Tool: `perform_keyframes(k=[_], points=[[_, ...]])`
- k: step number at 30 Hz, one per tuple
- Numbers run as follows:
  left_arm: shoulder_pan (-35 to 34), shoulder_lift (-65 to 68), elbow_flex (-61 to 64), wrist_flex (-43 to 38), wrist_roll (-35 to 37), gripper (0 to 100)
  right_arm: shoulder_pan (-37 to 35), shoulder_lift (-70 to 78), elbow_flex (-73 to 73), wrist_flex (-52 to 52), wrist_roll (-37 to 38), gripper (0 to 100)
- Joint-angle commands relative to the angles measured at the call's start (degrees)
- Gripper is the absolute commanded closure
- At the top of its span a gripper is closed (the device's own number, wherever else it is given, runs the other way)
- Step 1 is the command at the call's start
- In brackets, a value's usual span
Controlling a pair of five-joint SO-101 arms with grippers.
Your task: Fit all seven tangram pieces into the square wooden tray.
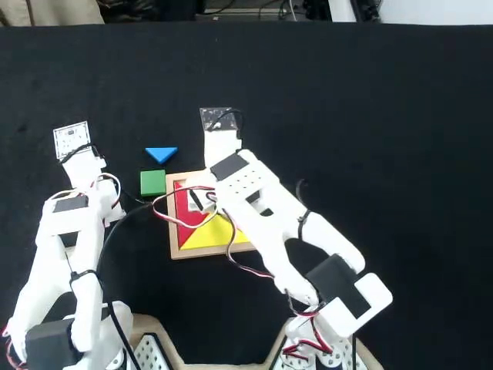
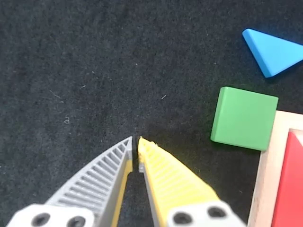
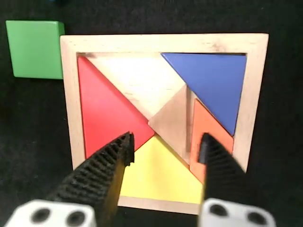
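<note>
Black cloth (image 1: 385, 116) covers the table, with cables (image 1: 285, 9) past its 12 o'clock edge. The wooden tray (image 3: 163, 42) sits near centre, the green square (image 1: 152, 183) at its 10 o'clock and the blue triangle (image 1: 161, 154) at 11. The left gripper (image 2: 137, 142) is pinched together over cloth; the right gripper (image 3: 165, 142) is spread above the tray.

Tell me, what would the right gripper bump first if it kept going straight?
Probably the yellow triangle in the wooden tray; the right gripper hangs open over it. Depth is unclear.
</note>
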Motion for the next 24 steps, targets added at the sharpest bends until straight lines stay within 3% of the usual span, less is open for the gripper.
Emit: perform_keyframes(k=[1, 6, 11, 13, 24], points=[[0.04, -1.32, -0.31, -1.05, -0.18, 97, 1.05, -0.31, -3.38, -0.35, 2.37, 74.8], [0.04, -1.32, -0.31, -1.05, -0.18, 97, 1.05, -0.92, -4.7, -0.35, 5.71, 80.5], [0.04, -1.32, -0.31, -1.05, -0.18, 97, 1.49, 0.4, -11.38, -2.46, 16.09, 99.1], [0.04, -1.32, -0.31, -1.05, -0.18, 97, 1.85, 3.03, -13.67, -2.46, 19.43, 96.9], [0.04, -1.32, -0.22, -1.05, -0.18, 97, 5.1, 14.2, -16.13, -0.97, 15.65, 97.0]])
